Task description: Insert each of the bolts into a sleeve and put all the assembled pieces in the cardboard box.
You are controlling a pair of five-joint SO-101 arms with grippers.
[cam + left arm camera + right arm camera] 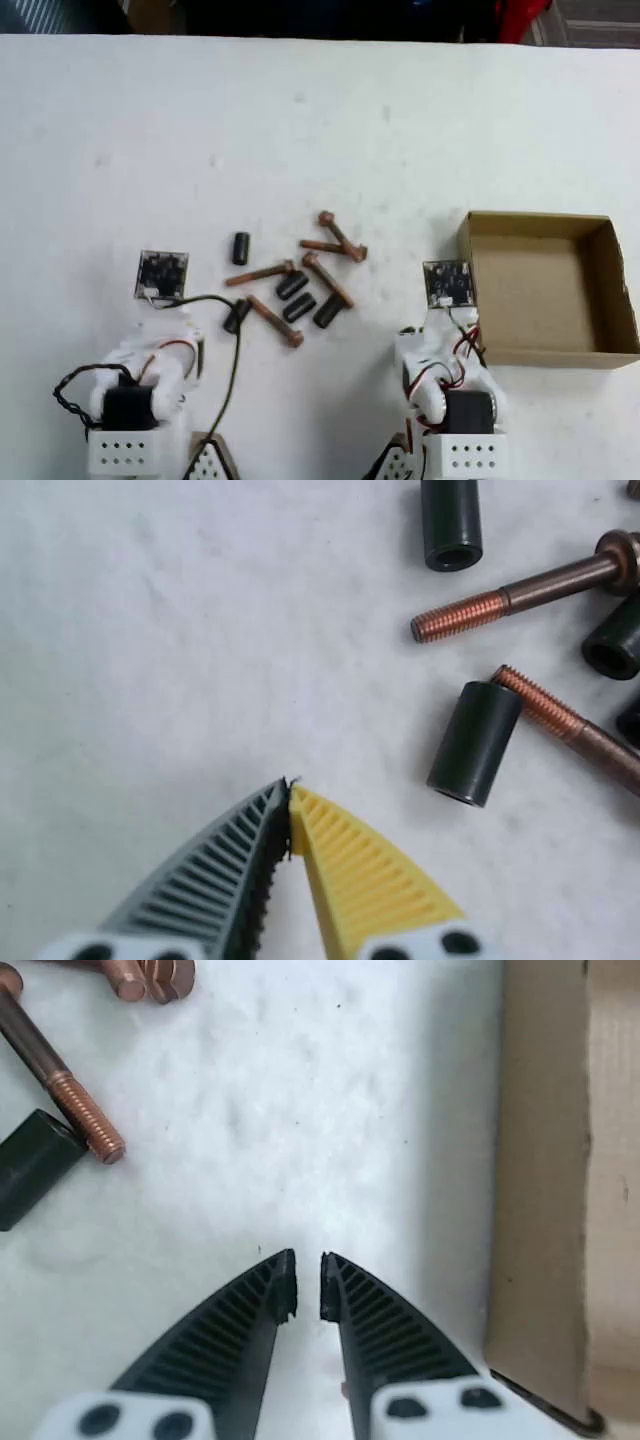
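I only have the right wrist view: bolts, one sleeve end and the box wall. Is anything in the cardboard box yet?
Observer: No. In the high view nothing lies in the cardboard box.
Operator: How many sleeves are out there?
Observer: Five black sleeves lie loose among the bolts on the table.
Operator: And the left tool?
Observer: The left tool is shut and holds nothing, close to the nearest sleeve.
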